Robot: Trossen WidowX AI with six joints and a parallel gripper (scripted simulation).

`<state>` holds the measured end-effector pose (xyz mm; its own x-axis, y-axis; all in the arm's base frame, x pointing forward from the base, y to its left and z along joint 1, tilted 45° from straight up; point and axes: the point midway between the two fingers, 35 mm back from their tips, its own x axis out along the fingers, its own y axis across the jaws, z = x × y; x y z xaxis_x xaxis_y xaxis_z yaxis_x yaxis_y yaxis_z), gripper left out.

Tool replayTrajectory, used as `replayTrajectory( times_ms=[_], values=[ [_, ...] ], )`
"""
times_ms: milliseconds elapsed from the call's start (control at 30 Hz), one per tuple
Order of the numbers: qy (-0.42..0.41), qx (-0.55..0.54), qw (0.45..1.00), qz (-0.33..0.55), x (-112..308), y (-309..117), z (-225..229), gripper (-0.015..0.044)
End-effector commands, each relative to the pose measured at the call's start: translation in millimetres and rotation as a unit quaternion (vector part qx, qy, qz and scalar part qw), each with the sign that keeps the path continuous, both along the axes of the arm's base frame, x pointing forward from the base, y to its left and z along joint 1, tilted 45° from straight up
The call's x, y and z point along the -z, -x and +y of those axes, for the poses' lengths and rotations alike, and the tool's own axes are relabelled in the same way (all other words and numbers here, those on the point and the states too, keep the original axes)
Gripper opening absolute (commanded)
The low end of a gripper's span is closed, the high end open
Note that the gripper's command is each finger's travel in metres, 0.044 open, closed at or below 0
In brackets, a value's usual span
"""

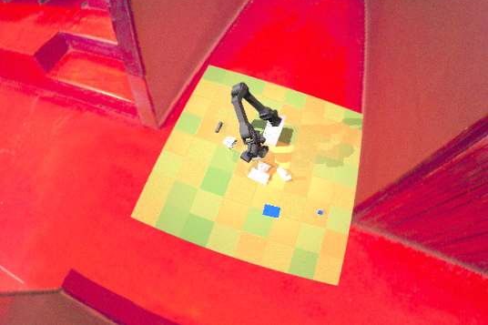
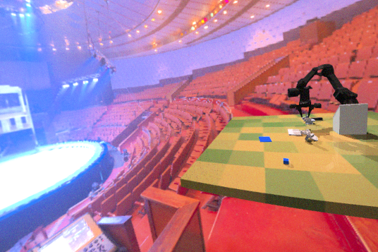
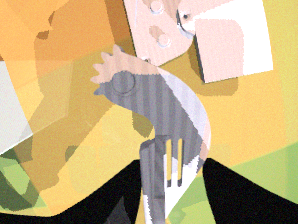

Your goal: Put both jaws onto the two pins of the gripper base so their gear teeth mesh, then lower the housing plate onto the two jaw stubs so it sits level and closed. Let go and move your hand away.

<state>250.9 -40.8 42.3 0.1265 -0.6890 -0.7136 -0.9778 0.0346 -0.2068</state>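
My gripper [image 1: 256, 152] is shut on a grey jaw [image 3: 162, 112], holding it by its long body, with the gear teeth [image 3: 113, 76] pointing away from me. The jaw hangs above the mat, just short of the gripper base [image 3: 156, 23], whose two pins [image 3: 158, 19] stand bare. The base also shows in the top view [image 1: 260, 172] and the exterior view [image 2: 297, 131]. A second jaw [image 1: 284, 174] lies on the mat to the right of the base. A small white part [image 1: 229, 142], probably the housing plate, lies to the left of my arm.
The white pedestal [image 1: 274, 133] of my arm stands behind the base. A small dark piece [image 1: 218, 126] lies at the back left. A blue rectangle [image 1: 271, 210] and a small blue cube [image 1: 320, 212] lie nearer the front of the checkered mat.
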Motion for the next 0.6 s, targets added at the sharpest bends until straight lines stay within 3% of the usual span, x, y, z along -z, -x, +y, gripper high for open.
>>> replayTrajectory(
  times_ms=[0,567],
  values=[
    [0.005,-0.040,0.998,0.039,5,1,4,0.0134],
    [0.041,-0.245,0.939,0.237,24,9,23,0.0134]
  ],
)
